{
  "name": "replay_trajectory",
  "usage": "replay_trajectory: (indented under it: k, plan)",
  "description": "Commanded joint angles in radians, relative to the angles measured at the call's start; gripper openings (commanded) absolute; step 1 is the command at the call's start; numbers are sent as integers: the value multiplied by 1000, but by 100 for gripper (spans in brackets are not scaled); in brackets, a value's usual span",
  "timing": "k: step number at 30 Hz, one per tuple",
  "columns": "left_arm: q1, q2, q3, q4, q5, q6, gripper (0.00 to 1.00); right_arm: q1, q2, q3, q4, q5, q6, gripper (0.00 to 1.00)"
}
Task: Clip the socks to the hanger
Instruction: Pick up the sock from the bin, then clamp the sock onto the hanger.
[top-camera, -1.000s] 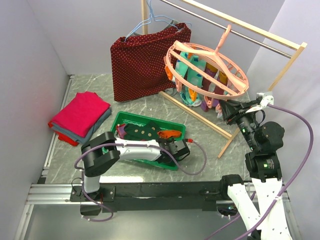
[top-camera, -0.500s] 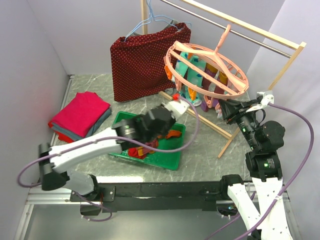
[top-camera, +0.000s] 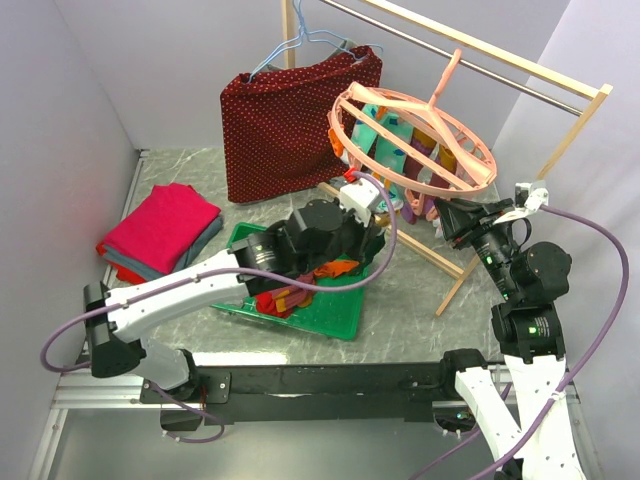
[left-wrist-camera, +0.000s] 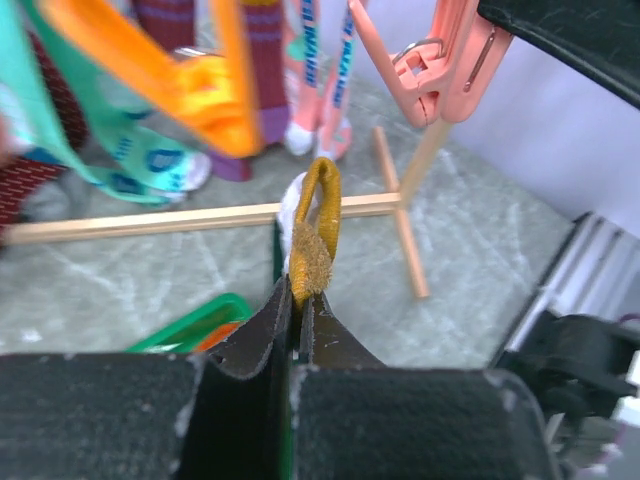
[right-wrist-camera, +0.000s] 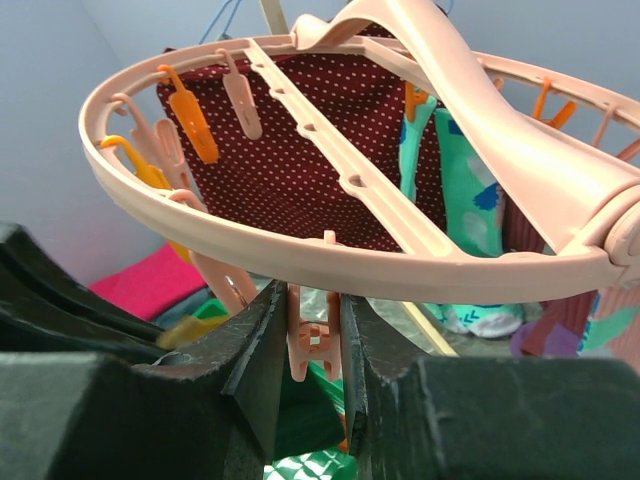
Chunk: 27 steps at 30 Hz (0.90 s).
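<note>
Holding mustard-yellow sock (left-wrist-camera: 316, 225) in closed left claw (left-wrist-camera: 298, 300) | right claw (right-wrist-camera: 311, 322) pinching hanger (right-wrist-camera: 300, 255) peg (right-wrist-camera: 314, 350) | risk: you snag orange peg (left-wrist-camera: 205, 95) at 11 o'clock, sock slips.

Fixed high at the near side, the top camera looks down and forward over the whole table (top-camera: 175, 170). The left wrist camera sits close under the pink hanger (left-wrist-camera: 432, 70), facing the wooden rack (left-wrist-camera: 200, 218). The right wrist camera looks across from just above the hanger's rim. All three share the hanger.
</note>
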Motion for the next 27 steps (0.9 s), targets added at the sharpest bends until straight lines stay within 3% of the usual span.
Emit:
replay_trajectory:
  k: [1,27]
  plan:
    - [2,11,-11,149,57,-125,1,6,6,22,55,-32,41,0]
    - [-18,113,33,235,77,-221,1,7,24,-52,146,-60,130,0]
